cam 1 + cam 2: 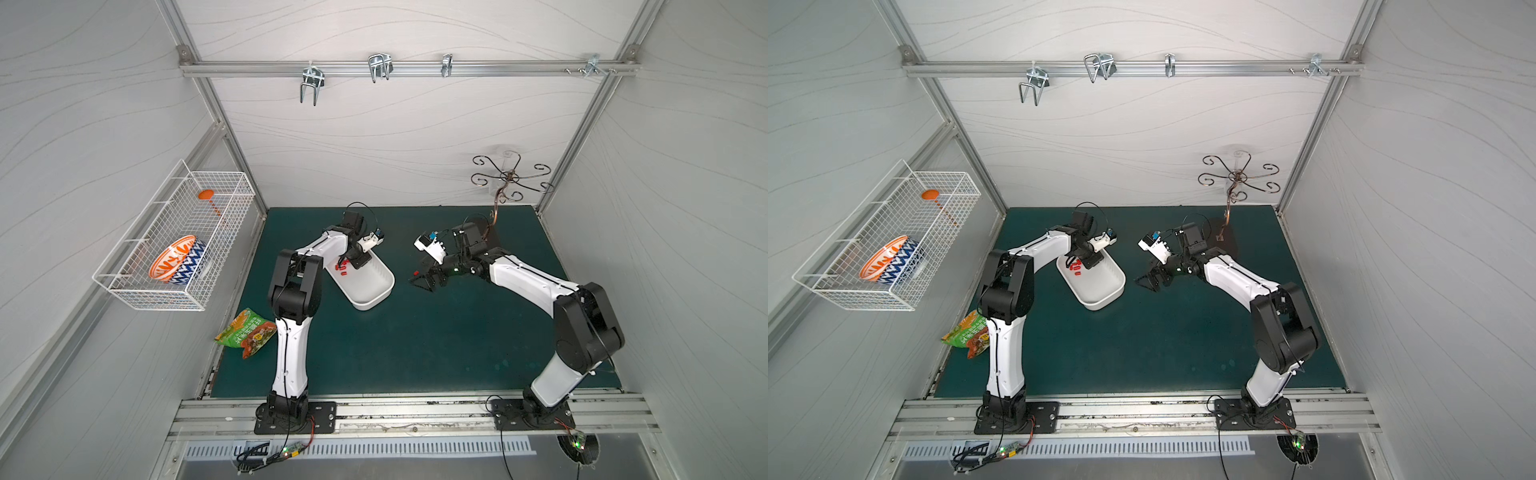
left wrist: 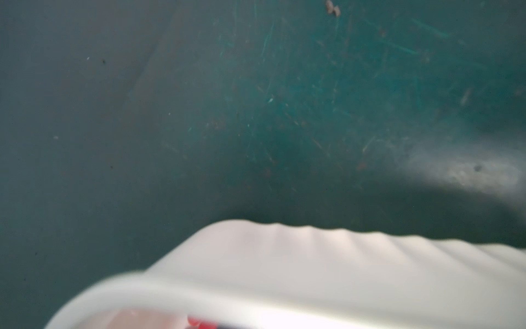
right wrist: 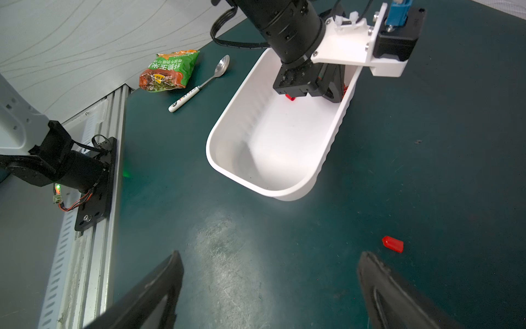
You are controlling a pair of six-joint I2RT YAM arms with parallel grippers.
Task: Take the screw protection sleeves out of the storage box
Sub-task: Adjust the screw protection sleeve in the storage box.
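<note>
The white storage box (image 1: 376, 305) (image 1: 1106, 305) lies at an angle on the green mat, left of centre. Several red screw protection sleeves (image 1: 343, 272) (image 1: 1077, 272) lie at its far end. My left gripper (image 1: 352, 266) (image 3: 336, 95) reaches down into that end and is shut. In the left wrist view a blurred red sleeve (image 2: 196, 323) shows right at its tips, behind the box wall (image 2: 313, 270). My right gripper (image 1: 419, 282) (image 3: 269, 256) hangs open over the bare mat to the right of the box. One sleeve (image 3: 392, 244) (image 1: 415, 273) lies on the mat beside a finger.
A green snack bag (image 1: 246, 332) lies at the mat's left edge, and a spoon (image 3: 205, 82) lies between it and the box. A wire basket (image 1: 174, 237) holding a bowl hangs on the left wall. A metal hook stand (image 1: 509, 183) stands at the back right.
</note>
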